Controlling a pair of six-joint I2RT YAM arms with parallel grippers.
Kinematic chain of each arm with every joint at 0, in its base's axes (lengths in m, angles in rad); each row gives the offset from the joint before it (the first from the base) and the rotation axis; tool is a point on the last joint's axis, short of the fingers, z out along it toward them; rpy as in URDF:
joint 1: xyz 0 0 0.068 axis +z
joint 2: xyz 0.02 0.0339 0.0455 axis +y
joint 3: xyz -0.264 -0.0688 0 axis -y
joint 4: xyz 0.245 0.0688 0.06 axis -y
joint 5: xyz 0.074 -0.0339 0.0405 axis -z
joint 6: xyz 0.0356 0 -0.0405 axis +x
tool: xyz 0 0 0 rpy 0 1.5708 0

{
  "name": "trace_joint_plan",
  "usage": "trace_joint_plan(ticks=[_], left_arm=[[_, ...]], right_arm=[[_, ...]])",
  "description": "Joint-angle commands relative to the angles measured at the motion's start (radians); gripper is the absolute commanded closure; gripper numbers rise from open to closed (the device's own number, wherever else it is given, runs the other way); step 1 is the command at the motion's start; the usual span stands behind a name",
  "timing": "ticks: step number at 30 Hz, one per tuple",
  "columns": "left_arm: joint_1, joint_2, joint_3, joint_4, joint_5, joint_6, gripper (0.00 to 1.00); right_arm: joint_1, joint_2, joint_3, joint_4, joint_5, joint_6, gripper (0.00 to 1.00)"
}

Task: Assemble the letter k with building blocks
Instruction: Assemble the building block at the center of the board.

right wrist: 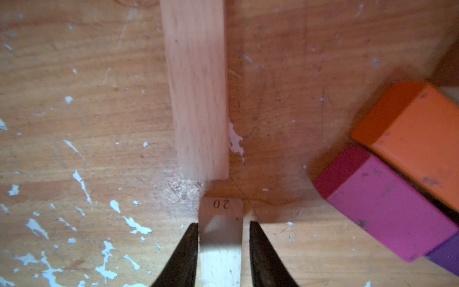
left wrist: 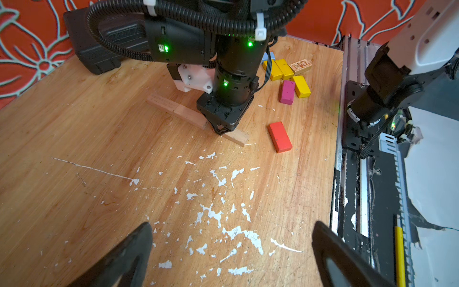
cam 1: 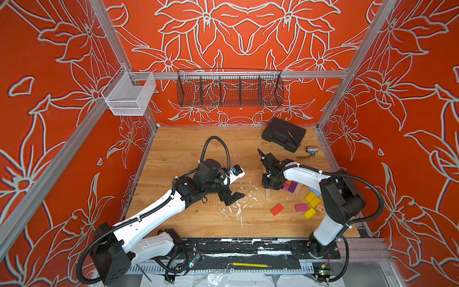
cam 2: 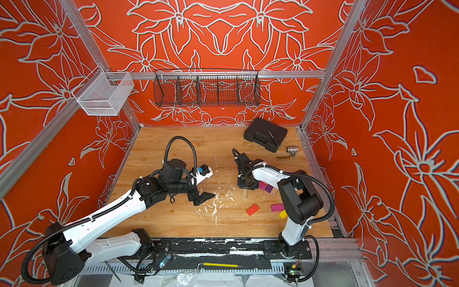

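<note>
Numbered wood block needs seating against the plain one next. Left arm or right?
Right. The right arm has its jaws astride the numbered wood block, end-on to the plain wood block. The left arm has its jaws open, apart from both blocks.

White-flecked wooden table (cam 1: 188, 149) is carrying a black case (cam 1: 283, 134) at one o'clock and a silver fitting (cam 1: 311, 150) at two. Two wood blocks (left wrist: 178, 110) are lying end to end just toward three o'clock of centre. A red block (cam 1: 276, 209), magenta block (cam 1: 301, 207) and yellow blocks (cam 1: 310, 196) are lying at four o'clock.
</note>
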State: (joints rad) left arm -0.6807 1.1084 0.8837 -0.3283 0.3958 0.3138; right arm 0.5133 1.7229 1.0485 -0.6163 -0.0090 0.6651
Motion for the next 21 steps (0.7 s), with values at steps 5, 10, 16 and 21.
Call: trace_joint_plan(ticks=[5,10,16,21], left_arm=[[-0.003,0.004,0.009,-0.005,0.014,0.005,0.02],[-0.003,0.005,0.011,-0.005,0.011,0.005,0.03],[-0.003,0.005,0.011,-0.006,0.01,0.007,0.03],[-0.004,0.005,0.012,-0.008,0.009,0.007,0.03]], right_arm=[[-0.002,0.018,0.03,0.0,-0.003,0.01,0.73],[-0.003,0.025,0.046,-0.002,-0.003,0.008,0.75],[-0.004,0.042,0.066,-0.002,-0.008,0.007,0.76],[-0.004,0.058,0.074,-0.006,-0.008,0.001,0.76]])
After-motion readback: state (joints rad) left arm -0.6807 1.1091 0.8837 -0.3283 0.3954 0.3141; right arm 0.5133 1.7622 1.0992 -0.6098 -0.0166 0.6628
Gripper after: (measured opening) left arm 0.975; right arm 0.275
